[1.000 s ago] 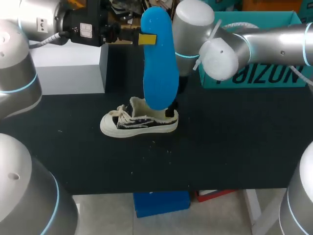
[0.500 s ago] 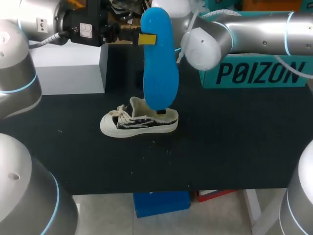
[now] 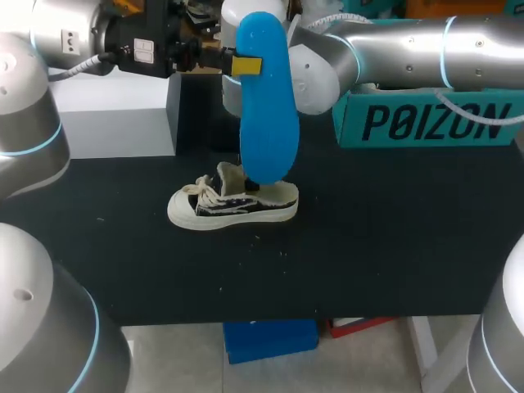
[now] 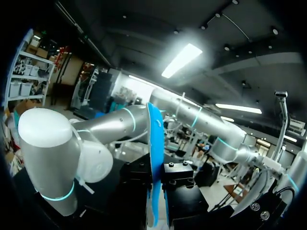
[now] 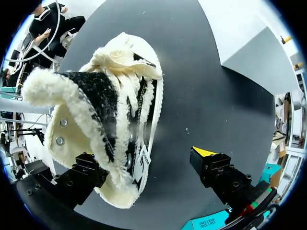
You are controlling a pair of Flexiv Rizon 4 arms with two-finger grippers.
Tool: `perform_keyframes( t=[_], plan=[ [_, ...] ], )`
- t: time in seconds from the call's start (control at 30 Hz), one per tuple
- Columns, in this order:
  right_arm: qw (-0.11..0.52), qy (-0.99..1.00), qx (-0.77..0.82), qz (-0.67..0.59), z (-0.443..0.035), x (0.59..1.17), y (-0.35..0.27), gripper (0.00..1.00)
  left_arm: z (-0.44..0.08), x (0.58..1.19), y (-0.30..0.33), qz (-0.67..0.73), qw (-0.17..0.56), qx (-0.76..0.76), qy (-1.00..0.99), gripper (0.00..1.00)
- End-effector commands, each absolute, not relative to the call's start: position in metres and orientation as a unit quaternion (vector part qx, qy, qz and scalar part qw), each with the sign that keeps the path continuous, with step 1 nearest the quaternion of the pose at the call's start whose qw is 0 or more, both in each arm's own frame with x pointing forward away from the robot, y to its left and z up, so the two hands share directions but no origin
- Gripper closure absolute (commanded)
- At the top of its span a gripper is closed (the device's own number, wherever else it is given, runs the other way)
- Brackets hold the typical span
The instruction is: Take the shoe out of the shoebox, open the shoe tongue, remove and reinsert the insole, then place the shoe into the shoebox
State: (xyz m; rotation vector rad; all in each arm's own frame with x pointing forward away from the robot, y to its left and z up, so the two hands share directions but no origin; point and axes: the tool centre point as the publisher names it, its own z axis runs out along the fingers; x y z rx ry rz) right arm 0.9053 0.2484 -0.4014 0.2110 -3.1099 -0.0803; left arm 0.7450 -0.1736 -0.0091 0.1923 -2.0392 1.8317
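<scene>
Left claw (image 3: 244, 64) is clamped on the blue insole (image 3: 266, 98) near its upper end. In the left wrist view the insole (image 4: 154, 143) shows edge-on between the two black fingers. It hangs upright over the shoe (image 3: 233, 202); its lower end overlaps the shoe's collar, and I cannot tell whether they touch. Right claw (image 5: 144, 165) stands open above the middle of the shoe, with one finger beside the fuzzy-edged tongue and the yellow-tipped one over bare counter (image 5: 201, 96). The right arm reaches past the middle, behind the insole. The shoe lies upright near the middle of the counter (image 3: 368, 262), toe to the left, with open room in front and to the right, well back from the front edge. A white box (image 3: 115, 115) stands at the left rear and the teal shoebox (image 3: 426, 123) at the right rear; its inside is out of sight
</scene>
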Motion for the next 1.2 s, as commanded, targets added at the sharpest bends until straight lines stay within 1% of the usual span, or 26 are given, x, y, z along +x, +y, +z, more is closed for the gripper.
perform_keyframes(
  t=[0.03,0.07,0.1,0.13,0.17,0.2,1.13,1.2],
  plan=[
    [0.019,-0.997,0.068,-0.023,-0.4068,0.9066,0.2542,0.0,-0.0101,0.7446,-0.1751,0.654,0.194,0.07,-0.728,1.0],
    [0.02,-0.997,0.068,-0.024,-0.4075,0.9059,0.2545,0.0,-0.0101,0.7446,-0.1751,0.654,0.194,0.07,-0.728,1.0],
    [0.021,-0.997,0.068,-0.024,-0.4082,0.9051,0.2548,0.42,-0.0101,0.7446,-0.1751,0.654,0.194,0.07,-0.728,1.0],
    [0.022,-0.997,0.068,-0.024,-0.4087,0.9043,0.2551,0.69,-0.0101,0.7446,-0.1751,0.654,0.194,0.07,-0.728,1.0],
    [0.022,-0.997,0.068,-0.024,-0.4087,0.9043,0.2551,0.69,-0.0101,0.7446,-0.1751,0.654,0.194,0.07,-0.728,1.0],
    [0.036,-0.995,0.09,-0.024,-0.4113,0.9006,0.2577,1.0,-0.0101,0.7446,-0.1751,0.654,0.194,0.07,-0.728,1.0],
    [0.036,-0.995,0.09,-0.024,-0.4113,0.9006,0.2577,1.0,-0.0101,0.7446,-0.1751,0.654,0.194,0.07,-0.728,1.0],
    [0.043,-0.995,0.087,-0.027,-0.4015,0.8987,0.254,1.0,-0.0101,0.7446,-0.1751,0.654,0.194,0.07,-0.728,1.0]
  ],
)
